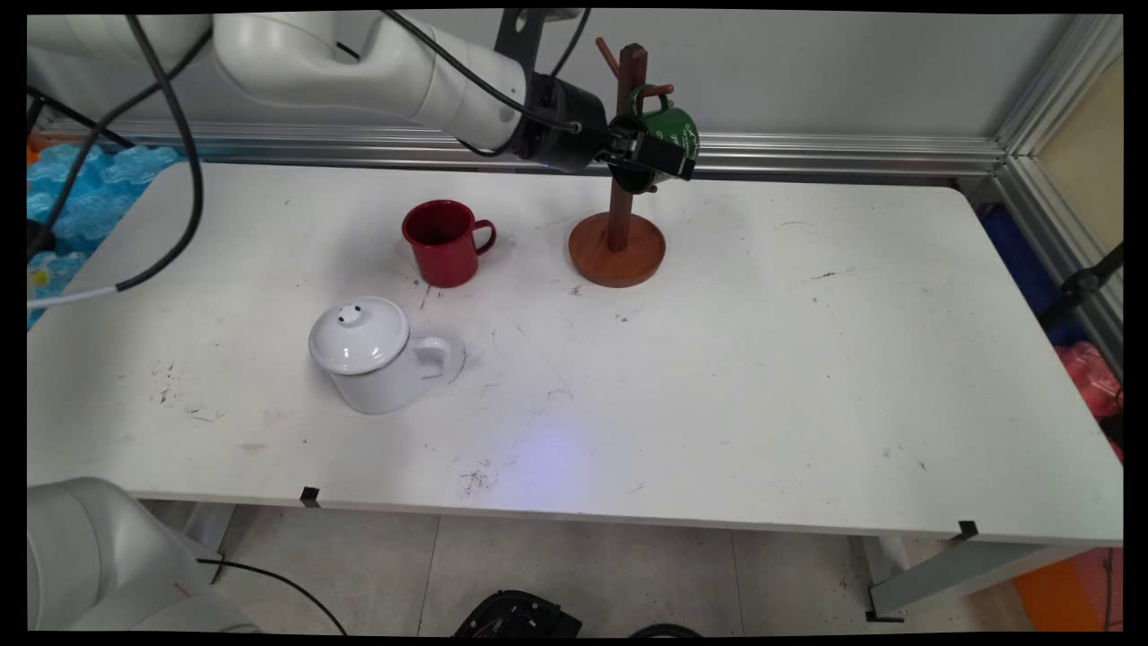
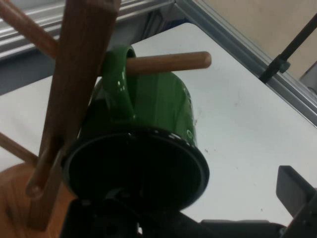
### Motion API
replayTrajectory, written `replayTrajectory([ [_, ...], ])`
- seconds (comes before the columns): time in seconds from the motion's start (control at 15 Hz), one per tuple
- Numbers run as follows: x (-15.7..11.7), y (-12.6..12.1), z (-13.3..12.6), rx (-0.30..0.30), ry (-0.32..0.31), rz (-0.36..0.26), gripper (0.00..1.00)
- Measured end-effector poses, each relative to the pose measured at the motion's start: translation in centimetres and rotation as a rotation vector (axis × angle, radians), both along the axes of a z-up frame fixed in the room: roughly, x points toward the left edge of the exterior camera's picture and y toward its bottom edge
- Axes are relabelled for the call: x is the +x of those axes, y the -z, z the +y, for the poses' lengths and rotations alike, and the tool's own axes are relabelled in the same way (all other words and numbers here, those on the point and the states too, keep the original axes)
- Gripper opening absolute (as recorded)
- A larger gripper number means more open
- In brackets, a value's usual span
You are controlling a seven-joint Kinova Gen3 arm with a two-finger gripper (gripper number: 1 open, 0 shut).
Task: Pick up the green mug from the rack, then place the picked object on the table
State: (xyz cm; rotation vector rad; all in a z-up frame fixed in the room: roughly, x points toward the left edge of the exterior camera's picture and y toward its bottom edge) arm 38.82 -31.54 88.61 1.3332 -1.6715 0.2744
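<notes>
The jaws point(image 1: 659, 154) are open at the rim of the green mug point(image 1: 674, 130), whose handle hangs over a peg of the wooden mug tree point(image 1: 619, 224), with the red mug point(image 1: 442, 240) standing left of the tree's base on the bench point(image 1: 762, 377).

Green mug point(image 1: 668, 135) with dark inside, brown wooden rack point(image 1: 619, 242), red mug point(image 1: 444, 242), white teapot point(image 1: 372, 354)

two mugs point(image 1: 446, 242) point(image 1: 668, 135), one lidded pot point(image 1: 377, 354), one mug tree point(image 1: 618, 235)

White rounded arm point(image 1: 359, 63), black wrist, black hand point(image 1: 659, 152), trailing black cables point(image 1: 179, 161).
</notes>
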Motion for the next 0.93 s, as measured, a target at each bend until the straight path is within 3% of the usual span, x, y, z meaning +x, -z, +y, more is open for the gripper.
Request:
replayTrajectory([
  [0.13, -0.3, 0.3, -0.3, -0.01, -0.005, -0.003, 1.0],
  [0.2, -0.4, 0.4, -0.4, -0.014, -0.007, -0.005, 0.0],
  [0.93, -0.6, 1.2, -0.5, -0.034, -0.012, -0.031, 0.0],
])
